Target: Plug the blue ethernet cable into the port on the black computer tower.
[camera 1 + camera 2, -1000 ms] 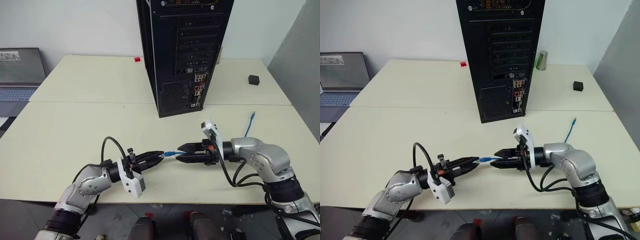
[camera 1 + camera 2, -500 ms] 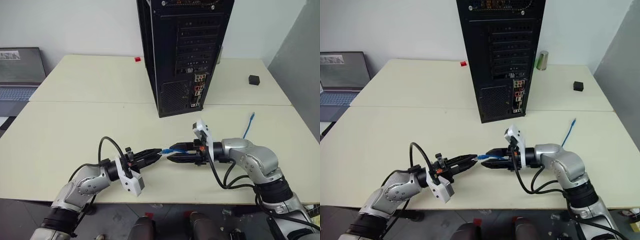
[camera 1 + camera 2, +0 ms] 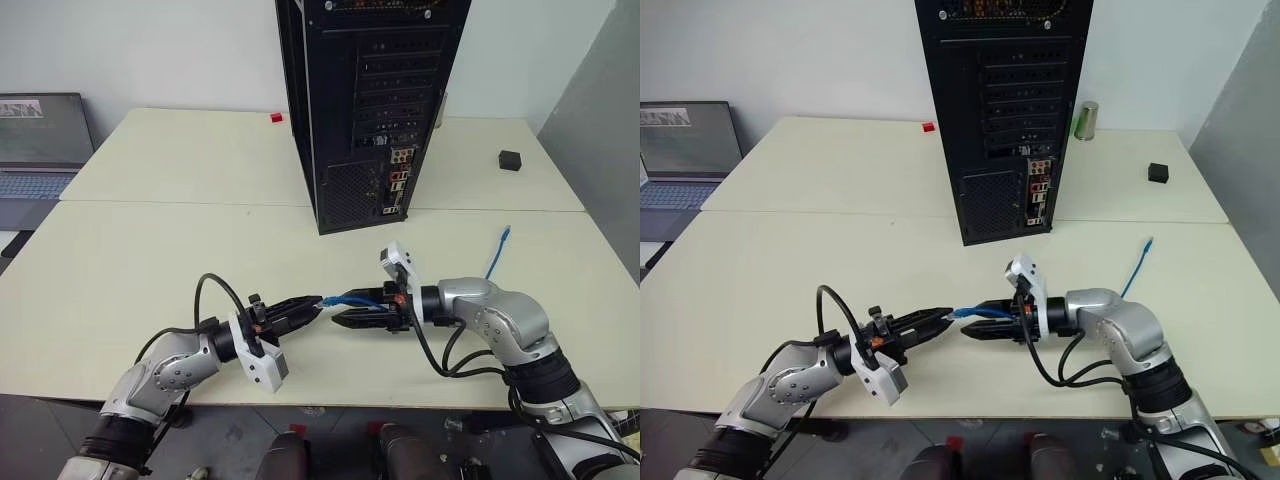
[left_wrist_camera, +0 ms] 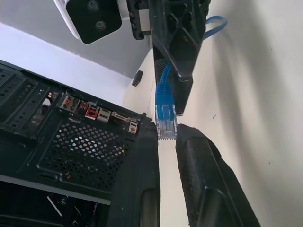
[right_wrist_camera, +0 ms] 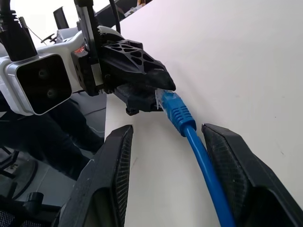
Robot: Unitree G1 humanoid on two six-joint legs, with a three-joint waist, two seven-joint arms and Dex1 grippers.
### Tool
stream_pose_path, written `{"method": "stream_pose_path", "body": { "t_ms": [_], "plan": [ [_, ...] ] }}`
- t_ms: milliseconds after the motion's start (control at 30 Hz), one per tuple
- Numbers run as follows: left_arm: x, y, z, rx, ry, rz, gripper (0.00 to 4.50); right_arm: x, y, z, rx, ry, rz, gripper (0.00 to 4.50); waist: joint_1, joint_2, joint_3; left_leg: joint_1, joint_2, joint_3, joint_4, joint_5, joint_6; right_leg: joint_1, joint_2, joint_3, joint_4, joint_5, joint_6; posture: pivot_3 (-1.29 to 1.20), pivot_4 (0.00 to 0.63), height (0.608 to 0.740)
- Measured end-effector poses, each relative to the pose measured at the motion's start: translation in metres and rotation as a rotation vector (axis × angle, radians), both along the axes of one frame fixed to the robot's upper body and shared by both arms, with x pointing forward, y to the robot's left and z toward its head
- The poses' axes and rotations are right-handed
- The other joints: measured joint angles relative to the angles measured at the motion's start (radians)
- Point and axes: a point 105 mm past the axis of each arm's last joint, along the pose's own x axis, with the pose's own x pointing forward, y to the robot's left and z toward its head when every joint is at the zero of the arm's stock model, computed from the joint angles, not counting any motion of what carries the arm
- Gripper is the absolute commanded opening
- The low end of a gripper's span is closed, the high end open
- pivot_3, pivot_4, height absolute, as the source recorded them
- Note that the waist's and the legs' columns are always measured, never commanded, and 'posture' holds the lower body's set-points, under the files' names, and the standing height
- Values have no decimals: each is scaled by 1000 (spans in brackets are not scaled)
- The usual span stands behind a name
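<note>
Plug handoff happening near the counter's front edge

Left tool point(image 3: 312, 308) is pinching the blue ethernet cable point(image 3: 352, 298) by its plug while the right tool point(image 3: 342, 314) is straddling the cord half-open (regripping, probably). Cable's lying roughly along that edge, plug pointing left, the black computer tower point(image 3: 365, 100) well behind.

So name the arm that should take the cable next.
Right, probably. Its open tool already straddles the cable just behind the plug, which the shut left tool pinches only at the tip.
</note>
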Motion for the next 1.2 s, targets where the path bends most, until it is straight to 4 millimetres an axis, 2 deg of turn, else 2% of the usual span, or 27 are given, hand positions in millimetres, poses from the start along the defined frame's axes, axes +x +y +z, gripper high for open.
{"method": "stream_pose_path", "body": {
  "t_ms": [400, 667, 1200],
  "plan": [
    [-2, 1, -2, 13, 4, -3, 279, 3, 0, 4, 4, -27, -1, 2058, 0, 0, 0, 0, 0, -1, 0, 0, 0, 0, 0, -1, 0, 0, 0, 0, 150, 740],
    [-3, 0, -1, 13, 2, -6, 279, 9, 1, 8, 7, -145, -19, 2058, 0, 0, 0, 0, 0, -1, 0, 0, 0, 0, 0, -1, 0, 0, 0, 0, 150, 740],
    [-4, 1, -2, -1, 0, 2, 279, 7, -2, 2, -7, -101, -12, 2058, 0, 0, 0, 0, 0, -1, 0, 0, 0, 0, 0, -1, 0, 0, 0, 0, 150, 740]
  ]
}}
